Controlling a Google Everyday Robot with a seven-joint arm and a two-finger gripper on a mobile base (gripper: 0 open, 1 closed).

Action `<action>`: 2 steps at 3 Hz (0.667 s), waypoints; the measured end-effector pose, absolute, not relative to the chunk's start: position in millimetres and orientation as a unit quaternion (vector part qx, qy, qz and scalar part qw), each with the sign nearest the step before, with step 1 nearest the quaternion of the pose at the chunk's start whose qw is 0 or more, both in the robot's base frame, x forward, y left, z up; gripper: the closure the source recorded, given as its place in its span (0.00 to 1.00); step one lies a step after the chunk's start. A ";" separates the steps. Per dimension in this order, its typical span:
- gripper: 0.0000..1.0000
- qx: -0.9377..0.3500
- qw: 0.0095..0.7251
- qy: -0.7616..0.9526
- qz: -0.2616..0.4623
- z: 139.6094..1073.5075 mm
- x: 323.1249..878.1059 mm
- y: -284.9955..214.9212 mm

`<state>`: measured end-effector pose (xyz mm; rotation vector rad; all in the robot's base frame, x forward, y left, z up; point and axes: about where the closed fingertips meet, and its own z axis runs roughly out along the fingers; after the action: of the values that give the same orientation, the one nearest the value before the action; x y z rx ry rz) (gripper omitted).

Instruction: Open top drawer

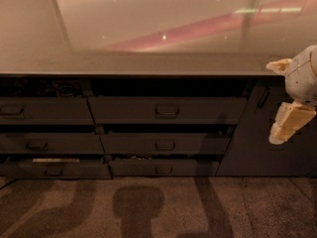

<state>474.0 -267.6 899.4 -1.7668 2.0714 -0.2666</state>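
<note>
The top drawer (167, 110) is the widest dark grey-brown front in the top row under the counter. It has one small loop handle (167, 111) at its centre. A dark gap shows above its front, and I cannot see its inner tray. My gripper (278, 101) comes in from the right edge, to the right of the drawer at about its height and well clear of the handle. Its two pale fingers are spread apart, one (278, 65) above and one (287, 125) below, with nothing between them.
A shorter drawer front (44, 111) is to the left, with more fronts (163, 144) (161, 168) below. The bottom left drawer (54, 168) has something pale at its top edge. A glossy countertop (148, 29) runs above. A dark cabinet panel (252, 138) is behind the gripper. Carpet (163, 207) is below.
</note>
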 end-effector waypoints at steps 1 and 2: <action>0.00 -0.641 0.218 0.734 -0.049 895.9 473.8 -269.8; 0.00 -0.659 0.249 0.709 0.044 887.5 472.1 -279.7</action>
<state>472.1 -279.7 887.5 -1.7942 1.9303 0.1200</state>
